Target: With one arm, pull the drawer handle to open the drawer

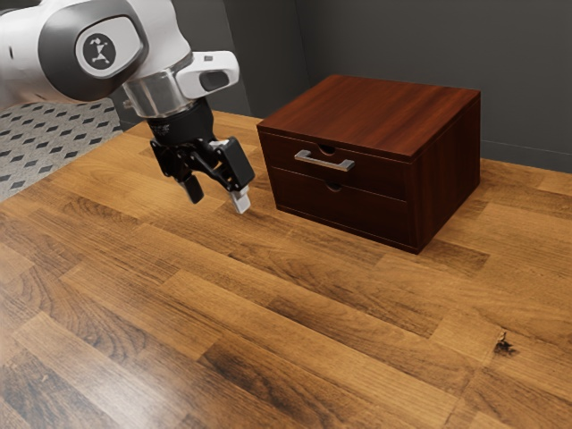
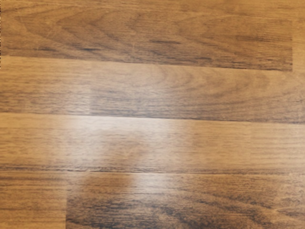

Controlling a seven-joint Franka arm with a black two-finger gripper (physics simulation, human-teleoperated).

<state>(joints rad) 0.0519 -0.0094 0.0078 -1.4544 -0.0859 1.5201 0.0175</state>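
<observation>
A dark red-brown wooden cabinet [image 1: 384,152] with two drawers stands on the wooden surface at the exterior view's right. The upper drawer [image 1: 335,165] carries a grey metal bar handle [image 1: 323,161]; both drawer fronts sit flush with the cabinet. My black gripper [image 1: 216,197] hangs open above the surface, to the left of the cabinet, fingers pointing down with nothing between them. It is a short way from the handle and touches nothing. The wrist view looks straight down on bare wood planks [image 2: 152,124].
The plank surface [image 1: 268,313] stretches wide in front of the cabinet. A small dark speck [image 1: 505,345] lies on it at the lower right. A grey patterned floor area [image 1: 45,143] lies behind the arm at the left; a dark wall stands behind the cabinet.
</observation>
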